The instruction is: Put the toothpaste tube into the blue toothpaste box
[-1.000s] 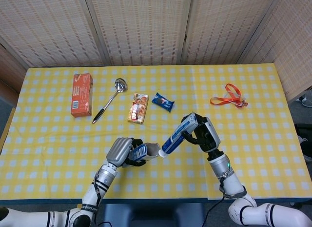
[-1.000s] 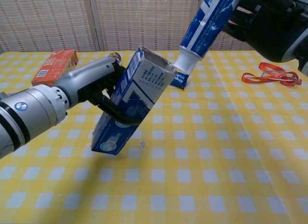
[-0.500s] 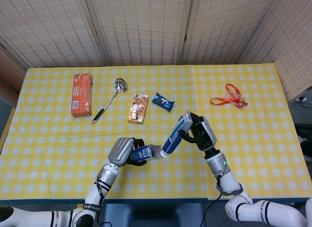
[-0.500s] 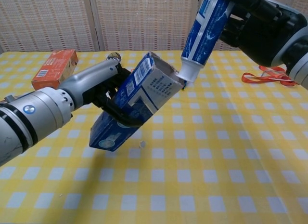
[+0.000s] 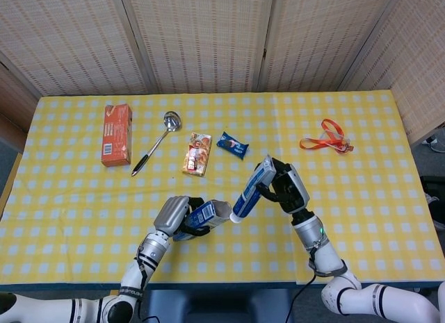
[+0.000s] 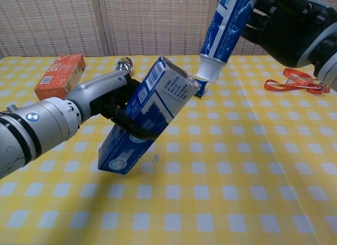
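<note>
Head view: the left hand [image 5: 174, 215] grips the blue toothpaste box [image 5: 206, 215] above the table; the right hand [image 5: 286, 187] holds the toothpaste tube [image 5: 249, 191], cap beside the box mouth. Chest view: the cap sits just above the box's open end, not inside

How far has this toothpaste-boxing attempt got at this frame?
Done: both items are picked up. The left hand holds the blue toothpaste box tilted off the table, open end up; the right hand holds the toothpaste tube cap-down.

In hand: the cap sits just beside the box opening, not inside.

Left: lining up the cap, sliding the tube in.
</note>
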